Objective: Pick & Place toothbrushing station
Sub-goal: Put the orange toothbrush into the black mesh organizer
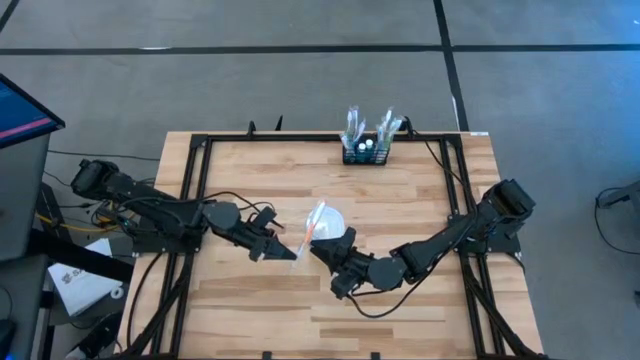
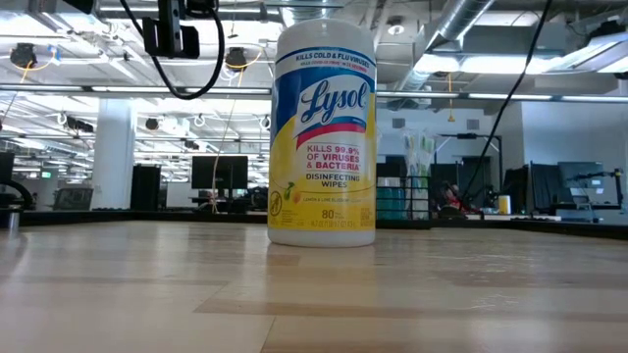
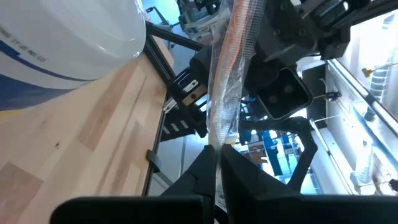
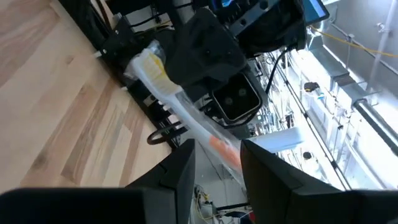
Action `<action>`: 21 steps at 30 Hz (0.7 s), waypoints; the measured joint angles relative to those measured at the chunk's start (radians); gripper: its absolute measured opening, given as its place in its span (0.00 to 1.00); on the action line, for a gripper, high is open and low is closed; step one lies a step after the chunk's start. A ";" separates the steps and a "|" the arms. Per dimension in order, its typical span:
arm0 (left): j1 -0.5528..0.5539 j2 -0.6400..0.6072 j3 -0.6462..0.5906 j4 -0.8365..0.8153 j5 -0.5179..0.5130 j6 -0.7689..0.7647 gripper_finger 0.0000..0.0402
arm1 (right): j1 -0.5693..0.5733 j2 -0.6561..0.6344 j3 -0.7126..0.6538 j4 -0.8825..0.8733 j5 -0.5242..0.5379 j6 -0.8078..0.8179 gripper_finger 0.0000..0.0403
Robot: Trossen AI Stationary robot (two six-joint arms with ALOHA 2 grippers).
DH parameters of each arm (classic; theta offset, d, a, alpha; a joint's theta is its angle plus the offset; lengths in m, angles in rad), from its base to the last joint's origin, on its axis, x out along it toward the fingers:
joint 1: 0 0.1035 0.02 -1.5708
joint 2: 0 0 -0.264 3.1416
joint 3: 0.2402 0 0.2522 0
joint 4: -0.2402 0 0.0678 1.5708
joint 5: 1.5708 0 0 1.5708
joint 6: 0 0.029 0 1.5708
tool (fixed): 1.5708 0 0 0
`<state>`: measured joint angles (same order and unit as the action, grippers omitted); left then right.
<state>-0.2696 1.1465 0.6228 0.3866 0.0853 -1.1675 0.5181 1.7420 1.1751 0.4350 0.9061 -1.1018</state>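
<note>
Left gripper [image 1: 288, 250]: clenched on wrapped toothbrush [image 1: 310, 232] (crinkly clear plastic, orange handle).
Wipes tub [image 1: 330, 222]: round, white lid, mid-desk [image 1: 400, 190], between both grippers.
Right gripper [image 1: 322, 250]: fingers apart, just short of the toothbrush.
Toothbrushing station [image 1: 366, 150]: black slotted rack, twelve o'clock edge.

We see a pale butcher-block wooden tabletop [image 1: 400, 180] with a smooth, satin finish. The white plastic wipes tub [image 2: 323, 132] wears a glossy printed label. The orange toothbrush's clear crinkly plastic wrapper [image 3: 227, 81] shines. The black slotted rack [image 1: 364, 152] looks matt.
</note>
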 joint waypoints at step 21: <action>0.039 0.000 0.000 0.034 0.021 -0.052 0.01 | 0.001 -0.001 0.000 0.015 -0.009 -0.158 0.29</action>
<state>-0.2310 1.1465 0.6228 0.4210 0.1059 -1.2198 0.5187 1.7412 1.1751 0.4496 0.8971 -1.2602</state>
